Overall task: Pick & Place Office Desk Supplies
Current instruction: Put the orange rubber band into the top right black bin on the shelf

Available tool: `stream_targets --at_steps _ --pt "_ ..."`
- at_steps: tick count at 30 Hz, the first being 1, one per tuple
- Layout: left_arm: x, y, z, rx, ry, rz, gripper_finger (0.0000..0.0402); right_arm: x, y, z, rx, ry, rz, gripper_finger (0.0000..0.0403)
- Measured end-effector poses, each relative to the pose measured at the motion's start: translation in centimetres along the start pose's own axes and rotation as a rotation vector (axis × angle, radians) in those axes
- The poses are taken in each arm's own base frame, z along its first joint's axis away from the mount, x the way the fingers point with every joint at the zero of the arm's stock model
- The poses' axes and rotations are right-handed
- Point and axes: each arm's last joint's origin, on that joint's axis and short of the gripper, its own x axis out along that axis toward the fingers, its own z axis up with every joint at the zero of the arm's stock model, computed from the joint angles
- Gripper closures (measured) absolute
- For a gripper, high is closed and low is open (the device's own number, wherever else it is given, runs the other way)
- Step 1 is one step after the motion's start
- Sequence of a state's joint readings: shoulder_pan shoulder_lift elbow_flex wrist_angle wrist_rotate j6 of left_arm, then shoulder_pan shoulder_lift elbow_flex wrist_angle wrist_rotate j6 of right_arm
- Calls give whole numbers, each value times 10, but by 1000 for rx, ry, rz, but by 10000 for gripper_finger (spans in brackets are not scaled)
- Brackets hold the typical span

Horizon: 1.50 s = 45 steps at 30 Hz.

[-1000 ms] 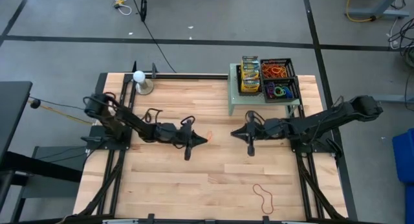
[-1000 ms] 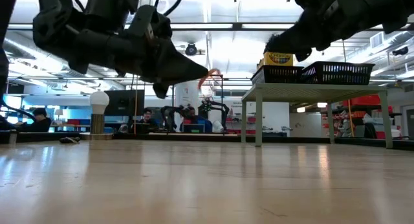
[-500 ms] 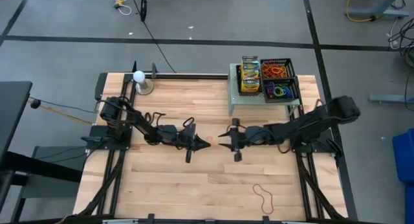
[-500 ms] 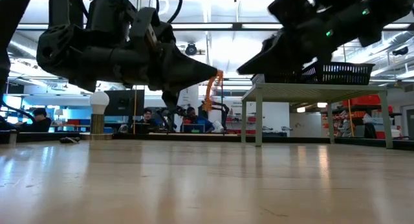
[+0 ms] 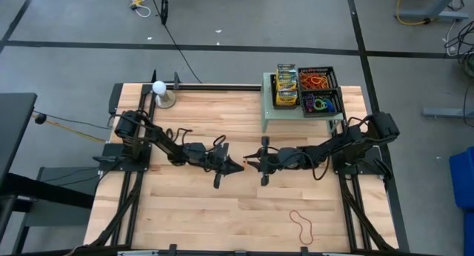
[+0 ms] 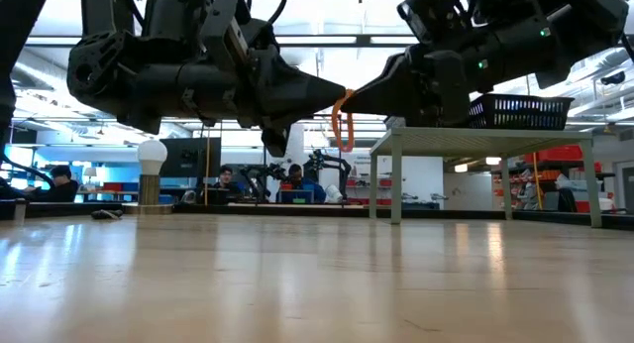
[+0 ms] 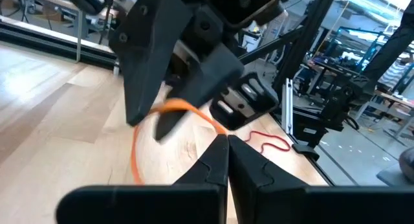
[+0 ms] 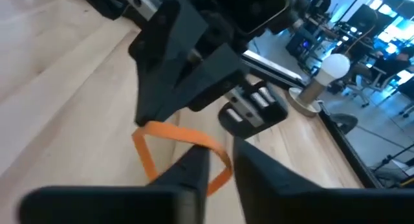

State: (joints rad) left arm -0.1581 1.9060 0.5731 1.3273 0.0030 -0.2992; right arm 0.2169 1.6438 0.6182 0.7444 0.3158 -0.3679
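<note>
Orange rubber band (image 6: 342,121): right pincer (image 5: 249,163) now arrived, touching.

Even overhead light fills the high view, and the bench (image 5: 222,211) shows only soft, short shadows under both arms. In the low view, bright ceiling strip lights (image 6: 327,41) backlight the arms into near silhouettes, and the bench top carries a pale sheen. The right wrist view is blurred, with the near fingers (image 7: 220,166) out of focus.

Both arms (image 5: 159,141) are built of matte black jointed segments, with black cables looped alongside. Each gripper is ended by two wedge-shaped, tapering black fingers (image 7: 210,169).
</note>
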Motion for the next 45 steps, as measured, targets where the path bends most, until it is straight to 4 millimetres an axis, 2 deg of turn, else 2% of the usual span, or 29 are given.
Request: stream_targets --at_steps 4,8,13,17,22,25,31,36,41,45 --pt "-1 0 -1 -19 35 -1 382 -1 1 1 -7 -3 2 391" --pt "-4 -1 3 -4 119 50 349 -1 1 1 -8 3 4 384" --pt "-13 -4 23 75 178 147 306 -1 2 0 -10 12 5 397" --pt "-23 -7 37 137 228 191 285 -2 1 -1 0 32 -4 392" --pt "-30 -5 36 252 290 266 285 -6 -1 0 26 65 -9 398" --pt "-39 3 30 248 229 272 297 -8 -2 -3 50 117 -33 396" --pt "-83 18 18 199 6 326 330 -25 -2 -1 97 241 -91 398" --pt "-111 21 16 208 -119 431 343 -54 -12 20 175 318 -87 397" --pt "-116 22 16 214 -148 505 343 -87 -32 59 226 482 -114 397" --pt "-116 23 16 230 -140 508 344 -119 -61 99 269 620 -150 396"
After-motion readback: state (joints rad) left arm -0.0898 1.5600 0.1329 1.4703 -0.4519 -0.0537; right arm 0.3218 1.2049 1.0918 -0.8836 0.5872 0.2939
